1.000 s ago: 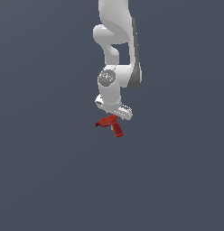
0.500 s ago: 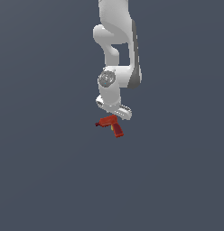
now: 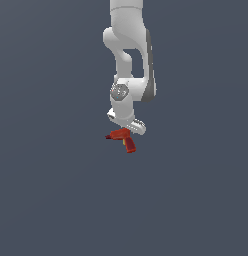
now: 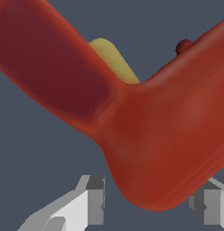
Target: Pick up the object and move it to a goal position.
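Observation:
The object is a small red power drill (image 3: pixel 123 137) with a dark nose tip and a yellow mark on its handle (image 3: pixel 124 142). It sits directly under my gripper (image 3: pixel 127 129) in the exterior view. In the wrist view the drill (image 4: pixel 163 126) fills most of the picture, with the yellow mark (image 4: pixel 114 61) behind its handle. My gripper (image 4: pixel 150 200) straddles the drill's body, one of its grey fingers (image 4: pixel 93 198) on each side. A narrow gap shows between the left finger and the red body, so the jaws stand open around it.
The white arm (image 3: pixel 130 60) hangs straight down from the top of the exterior view. Around it there is only a plain dark grey ground (image 3: pixel 56 190). No other objects, containers or edges show.

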Controlling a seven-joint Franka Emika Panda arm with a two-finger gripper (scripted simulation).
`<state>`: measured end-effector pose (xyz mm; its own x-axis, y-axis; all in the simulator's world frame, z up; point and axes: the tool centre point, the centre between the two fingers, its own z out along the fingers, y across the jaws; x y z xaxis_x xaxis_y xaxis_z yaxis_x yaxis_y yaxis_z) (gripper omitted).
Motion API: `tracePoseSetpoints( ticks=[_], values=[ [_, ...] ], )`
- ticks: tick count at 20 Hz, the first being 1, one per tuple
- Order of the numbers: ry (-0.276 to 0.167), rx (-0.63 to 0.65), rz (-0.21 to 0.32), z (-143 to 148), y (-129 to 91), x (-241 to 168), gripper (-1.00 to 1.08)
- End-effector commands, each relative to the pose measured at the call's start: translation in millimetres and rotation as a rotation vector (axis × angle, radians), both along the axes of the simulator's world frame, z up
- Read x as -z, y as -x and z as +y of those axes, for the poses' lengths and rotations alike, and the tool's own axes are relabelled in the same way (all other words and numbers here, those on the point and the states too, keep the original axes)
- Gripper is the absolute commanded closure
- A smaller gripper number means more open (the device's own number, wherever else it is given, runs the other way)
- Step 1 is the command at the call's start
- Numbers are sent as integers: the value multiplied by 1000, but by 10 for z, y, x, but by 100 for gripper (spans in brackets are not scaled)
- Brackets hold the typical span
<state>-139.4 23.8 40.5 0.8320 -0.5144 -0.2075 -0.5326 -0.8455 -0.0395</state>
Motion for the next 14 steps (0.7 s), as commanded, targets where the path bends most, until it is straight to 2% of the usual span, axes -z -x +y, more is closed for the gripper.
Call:
tracePoseSetpoints(
  ticks=[1,14],
  values=[
    [0,0,-2,5,-4,7,108],
    [0,1,-1,-22,-32,2,108]
  ],
)
